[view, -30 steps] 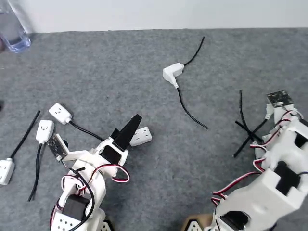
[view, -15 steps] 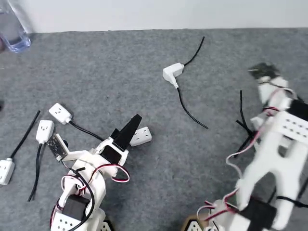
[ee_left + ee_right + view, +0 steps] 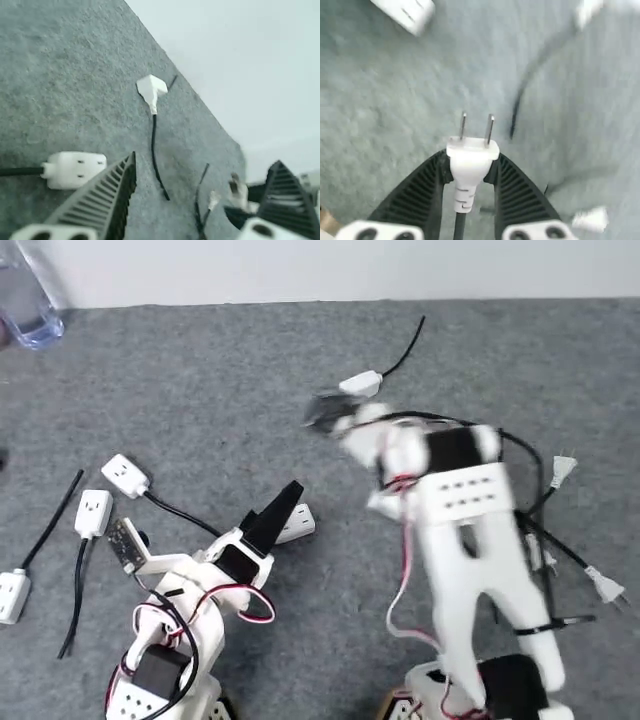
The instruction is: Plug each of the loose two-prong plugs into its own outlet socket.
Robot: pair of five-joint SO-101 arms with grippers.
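Clamping 2-prong plug (image 3: 468, 152), right gripper (image 3: 470, 164)

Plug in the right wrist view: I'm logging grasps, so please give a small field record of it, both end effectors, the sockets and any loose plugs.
plug: white, two-prong, prongs pointing away from the wrist
right end effector: shut on plug
left end effector: open, holding nothing
nearest socket: lying beside one left finger, slots showing
other sockets: three, at the left of the high view
loose plugs: three, at the right of the high view
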